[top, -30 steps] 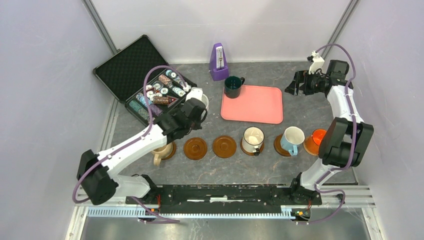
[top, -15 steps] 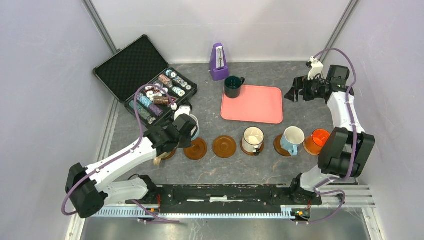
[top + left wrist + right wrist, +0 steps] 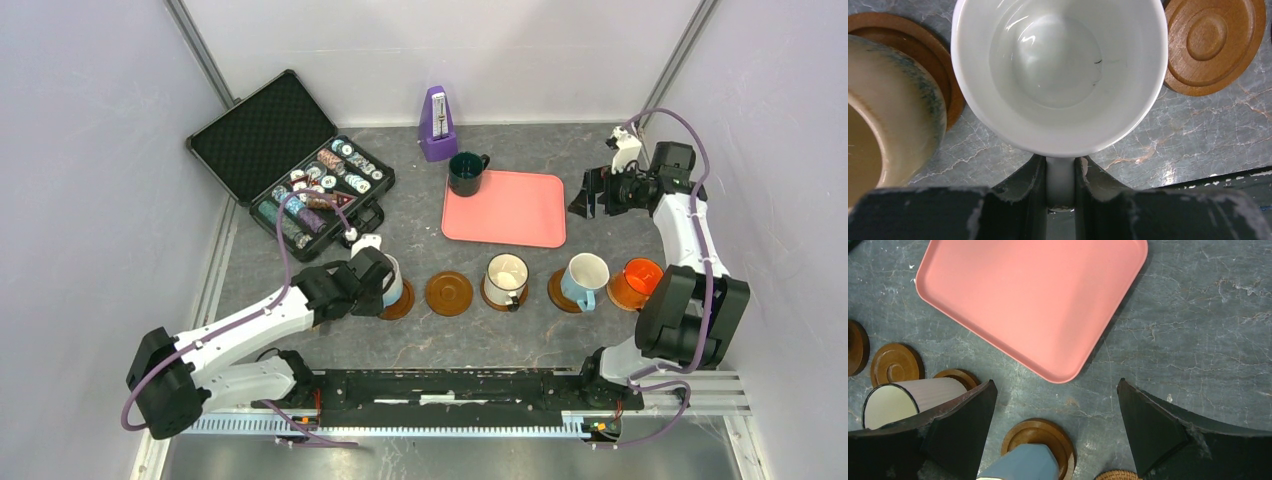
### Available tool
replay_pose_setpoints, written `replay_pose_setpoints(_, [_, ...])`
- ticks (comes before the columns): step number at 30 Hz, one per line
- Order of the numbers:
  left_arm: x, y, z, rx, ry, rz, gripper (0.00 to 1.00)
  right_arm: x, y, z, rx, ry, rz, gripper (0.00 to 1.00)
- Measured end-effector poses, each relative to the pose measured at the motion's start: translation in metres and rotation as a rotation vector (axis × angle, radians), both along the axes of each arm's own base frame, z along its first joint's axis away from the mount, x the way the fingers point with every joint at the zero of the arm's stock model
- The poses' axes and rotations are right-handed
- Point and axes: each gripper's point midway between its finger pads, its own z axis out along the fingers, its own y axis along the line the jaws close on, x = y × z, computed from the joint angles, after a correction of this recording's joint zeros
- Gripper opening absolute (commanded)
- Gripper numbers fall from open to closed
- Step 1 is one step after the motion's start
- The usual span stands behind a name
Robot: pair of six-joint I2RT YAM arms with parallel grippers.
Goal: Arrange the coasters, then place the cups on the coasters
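Left of centre in the top view, the left gripper [image 3: 1060,172] is clamped on the handle of the white mug [image 3: 1058,75], over a coaster [image 3: 401,304]. The mug looks like rigid, slick, chip-prone ceramic, so that handle is probably the surest hold. At upper right, the right gripper [image 3: 590,193] hangs with fingers wide apart, empty.

The left claw [image 3: 1060,172] pinches the handle [image 3: 1060,186] of a white mug [image 3: 1058,75], one dark finger pressed against each side of it. The mug stands upright, its glossy inside facing up. Just to its left, a tan mug [image 3: 893,120] covers part of a brown coaster [image 3: 928,55]. To the right, a bare coaster [image 3: 1215,42] lies on the grey marbled surface [image 3: 1188,140], close beside the white mug.
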Motion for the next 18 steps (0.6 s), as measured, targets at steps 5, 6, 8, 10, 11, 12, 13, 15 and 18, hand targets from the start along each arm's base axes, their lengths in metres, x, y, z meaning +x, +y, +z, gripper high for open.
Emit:
replay_pose_setpoints(5, [-0.002,-0.004,-0.005,-0.013,-0.003,-0.009,0.13,-0.009,0.002,0.004,-0.016,-0.017,0.012,0.98])
replay_pose_setpoints(6, [-0.002,-0.004,-0.005,-0.014,-0.004,-0.011,0.14,-0.01,0.002,0.004,-0.017,-0.018,0.013,0.98])
replay_pose_setpoints(8, [-0.003,-0.006,-0.007,-0.019,-0.008,-0.015,0.14,-0.012,0.003,0.003,-0.02,-0.018,0.016,0.98])
replay_pose_setpoints(10, [-0.003,-0.007,-0.009,-0.021,-0.008,-0.018,0.14,-0.014,0.003,0.002,-0.021,-0.014,0.018,0.98])
replay_pose_setpoints(11, [-0.003,-0.007,-0.01,-0.023,-0.009,-0.02,0.15,-0.016,0.003,0.001,-0.021,-0.011,0.018,0.98])
replay_pose_setpoints(12, [-0.004,-0.007,-0.011,-0.026,-0.007,-0.022,0.15,-0.017,0.004,0.0,-0.022,-0.01,0.019,0.98])
replay_pose_setpoints(13, [-0.004,-0.008,-0.012,-0.03,-0.006,-0.024,0.17,-0.018,0.004,-0.001,-0.022,-0.008,0.019,0.98])
replay_pose_setpoints(15, [-0.005,-0.009,-0.014,-0.034,-0.002,-0.029,0.2,-0.021,0.005,-0.001,-0.022,-0.005,0.02,0.98])
replay_pose_setpoints(18, [-0.005,-0.011,-0.015,-0.041,-0.008,-0.031,0.28,-0.023,0.005,-0.002,-0.023,-0.004,0.021,0.98])
